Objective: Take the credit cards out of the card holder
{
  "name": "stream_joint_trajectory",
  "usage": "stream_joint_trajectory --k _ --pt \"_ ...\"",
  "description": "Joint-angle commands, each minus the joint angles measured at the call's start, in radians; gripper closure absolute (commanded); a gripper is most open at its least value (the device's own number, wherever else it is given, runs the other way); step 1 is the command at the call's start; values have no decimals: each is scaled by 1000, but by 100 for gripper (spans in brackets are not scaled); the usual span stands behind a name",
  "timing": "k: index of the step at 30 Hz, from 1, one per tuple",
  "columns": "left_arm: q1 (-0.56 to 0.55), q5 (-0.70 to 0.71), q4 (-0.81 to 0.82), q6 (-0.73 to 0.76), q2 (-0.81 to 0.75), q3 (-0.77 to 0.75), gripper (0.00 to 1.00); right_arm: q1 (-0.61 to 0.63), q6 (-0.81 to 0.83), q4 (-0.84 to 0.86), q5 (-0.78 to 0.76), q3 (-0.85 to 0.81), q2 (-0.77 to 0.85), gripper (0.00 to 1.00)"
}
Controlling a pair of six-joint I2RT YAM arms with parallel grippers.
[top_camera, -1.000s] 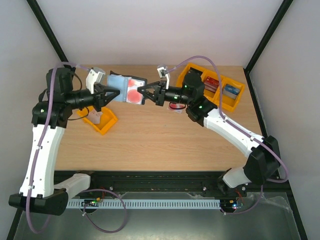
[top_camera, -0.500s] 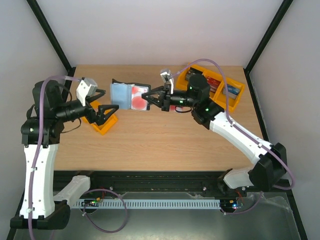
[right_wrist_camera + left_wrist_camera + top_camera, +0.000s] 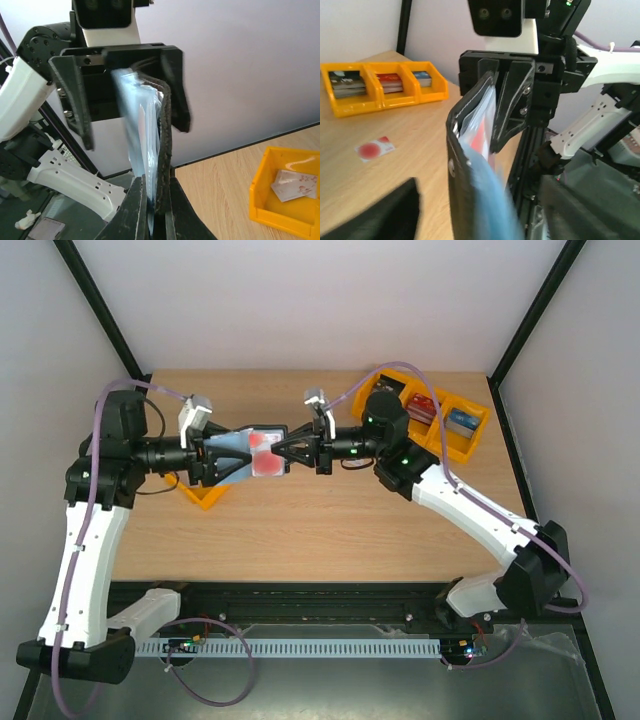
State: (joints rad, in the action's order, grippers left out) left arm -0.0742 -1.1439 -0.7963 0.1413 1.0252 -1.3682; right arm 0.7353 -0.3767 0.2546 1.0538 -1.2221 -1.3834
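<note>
left gripper (image 3: 134, 127) is released, its jaws on both sides of the holder's (image 3: 456, 170) left end. right gripper (image 3: 283, 452) clamps the other end in the air. the long axis runs between them, cards (image 3: 481, 131) still inside.

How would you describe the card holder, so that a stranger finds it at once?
Look above the far half of the wooden table. There the right pincer holds the card holder in the air. Unlike the yellow trays, it is black and folding, with a grey-blue clear pocket.
</note>
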Motion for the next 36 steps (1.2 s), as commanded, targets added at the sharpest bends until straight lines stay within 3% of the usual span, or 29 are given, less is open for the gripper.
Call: stream_joint_trajectory --k 1,2,3,4,9,12,24,29,36 --pt "-35 -4 -15 22 30 10 62 11 31 37 53 -54 -22 98" --pt "-37 -8 -28 34 34 8 83 12 37 36 56 -57 -24 98" --pt "-38 -8 -38 40 36 5 96 12 50 27 56 -62 -26 97" --pt "-38 -8 -58 64 37 0 97 11 68 3 57 -70 -26 95" --pt "-45 -31 -194 180 60 -49 98 -5 181 -124 44 -98 -15 63" --pt "-48 -32 -238 211 93 -111 98 -30 229 -178 -11 -69 7 52" --pt "-52 -16 -390 386 120 -215 98 -50 463 -380 -150 -46 38 34" --pt "-47 -20 -392 394 128 -233 98 -50 436 -293 -157 18 74 29" --pt "-38 -27 -366 368 127 -211 98 -36 309 -135 -45 42 76 24"
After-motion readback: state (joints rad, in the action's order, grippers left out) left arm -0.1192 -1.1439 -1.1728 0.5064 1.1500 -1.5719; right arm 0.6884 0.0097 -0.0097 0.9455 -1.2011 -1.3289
